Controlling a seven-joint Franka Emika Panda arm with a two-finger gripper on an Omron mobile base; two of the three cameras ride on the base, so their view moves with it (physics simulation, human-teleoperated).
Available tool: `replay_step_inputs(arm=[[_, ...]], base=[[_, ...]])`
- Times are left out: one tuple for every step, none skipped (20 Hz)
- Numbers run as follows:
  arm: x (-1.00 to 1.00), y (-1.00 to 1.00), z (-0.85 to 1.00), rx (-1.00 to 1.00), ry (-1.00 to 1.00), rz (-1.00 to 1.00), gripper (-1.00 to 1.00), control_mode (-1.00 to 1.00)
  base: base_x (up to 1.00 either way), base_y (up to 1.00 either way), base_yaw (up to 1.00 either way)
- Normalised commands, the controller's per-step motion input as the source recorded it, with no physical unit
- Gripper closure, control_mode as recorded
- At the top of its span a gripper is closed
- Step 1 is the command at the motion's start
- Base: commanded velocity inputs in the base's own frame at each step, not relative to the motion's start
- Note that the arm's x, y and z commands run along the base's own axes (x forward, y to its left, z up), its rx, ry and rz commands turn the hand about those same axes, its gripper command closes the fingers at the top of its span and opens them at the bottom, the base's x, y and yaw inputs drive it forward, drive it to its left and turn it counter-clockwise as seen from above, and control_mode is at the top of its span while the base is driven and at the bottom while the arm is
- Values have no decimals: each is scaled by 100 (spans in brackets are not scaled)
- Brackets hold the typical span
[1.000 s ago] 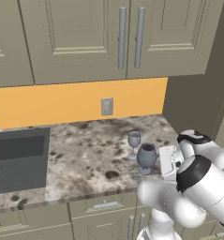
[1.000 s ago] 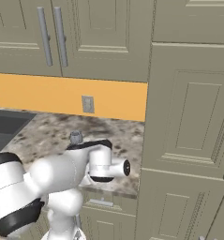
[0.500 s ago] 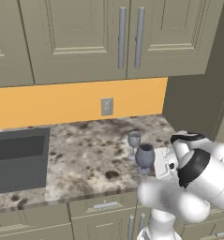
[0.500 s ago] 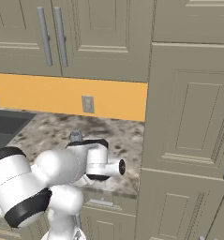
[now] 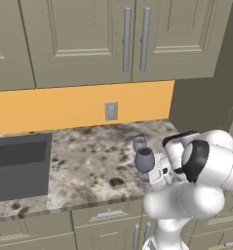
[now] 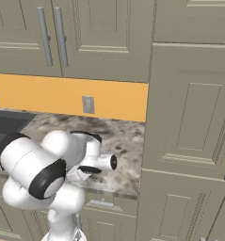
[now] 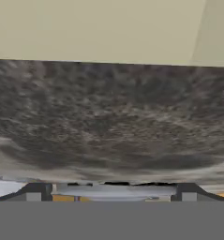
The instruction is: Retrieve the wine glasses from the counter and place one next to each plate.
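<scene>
Two wine glasses stand on the counter [image 5: 88, 161], both at centre right of the left base view and only the smaller yet to be collected by you. Nearest item: the gripper [image 7: 111, 190], whose dark tips sit far apart at the bottom of the hand view, jaws wide around the larger goblet; it faces speckled stone at close range, which suggests the hand is low over the worktop. Next: the arm [image 5: 201, 166], folded at lower right of the left base view, its wrist just beside the glasses, already holding the larger goblet. Next: the larger dark goblet [image 5: 144, 159], upright, right beside the wrist, your first pick, already in the gripper. Behind it: the smaller pale glass [image 5: 139, 143], upright, close to the goblet; mind it when moving the goblet. Further left: the dark sink [image 5: 18, 166] at the left edge. Farthest: the orange backsplash [image 5: 79, 105] with its wall socket [image 5: 110, 111], and the upper cabinets [image 5: 113, 39] across the top of the frame.
</scene>
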Motion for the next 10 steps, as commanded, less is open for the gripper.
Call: replay_step_inputs(arm=[[29, 41, -19, 0, 5, 0, -100, -100], [35, 54, -25, 0, 8, 0, -100, -100], [33, 40, -33, 1, 13, 0, 100, -100], [22, 15, -19, 3, 6, 0, 100, -100], [0, 0, -3, 8, 0, 0, 100, -100], [0, -12, 0, 11, -1, 0, 100, -100], [-1, -11, 0, 13, -3, 0, 100, -100], [-41, -12, 31, 13, -20, 0, 100, -100], [-39, -16, 36, 13, -19, 0, 100, -100], [-35, -4, 39, 10, -19, 0, 100, -100]], base=[[0, 0, 0], [0, 0, 0], [0, 0, 0], [0, 0, 0], [0, 0, 0], [0, 0, 0], [0, 0, 0], [0, 0, 0], [0, 0, 0], [0, 0, 0]])
